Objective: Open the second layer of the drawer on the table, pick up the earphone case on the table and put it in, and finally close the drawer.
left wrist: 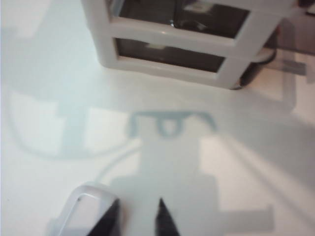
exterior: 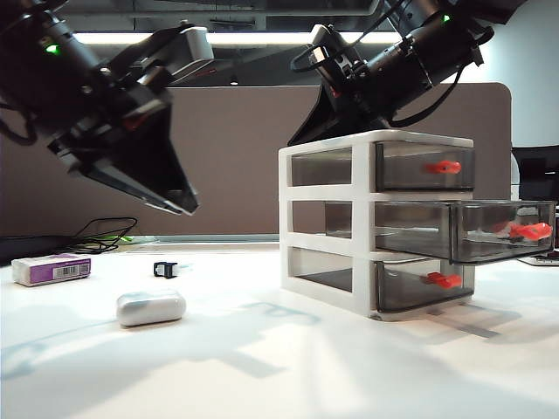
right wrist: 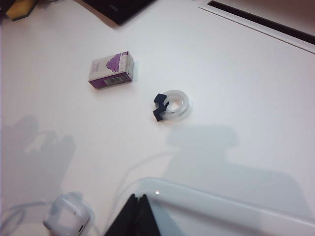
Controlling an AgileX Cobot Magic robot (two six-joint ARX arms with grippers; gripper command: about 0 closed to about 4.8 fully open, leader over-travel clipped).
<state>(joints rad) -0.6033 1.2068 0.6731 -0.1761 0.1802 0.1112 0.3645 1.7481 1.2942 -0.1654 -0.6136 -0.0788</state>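
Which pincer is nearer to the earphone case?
Left. The left pincer hangs above the earphone case; the right pincer sits over the drawer, far off.

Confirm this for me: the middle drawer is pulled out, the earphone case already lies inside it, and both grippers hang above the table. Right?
Not quite. The earphone case is not in the drawer; the exterior view shows it lying on the table, left of the cabinet. The middle drawer is indeed pulled out, and the left gripper and right gripper hang above the table.
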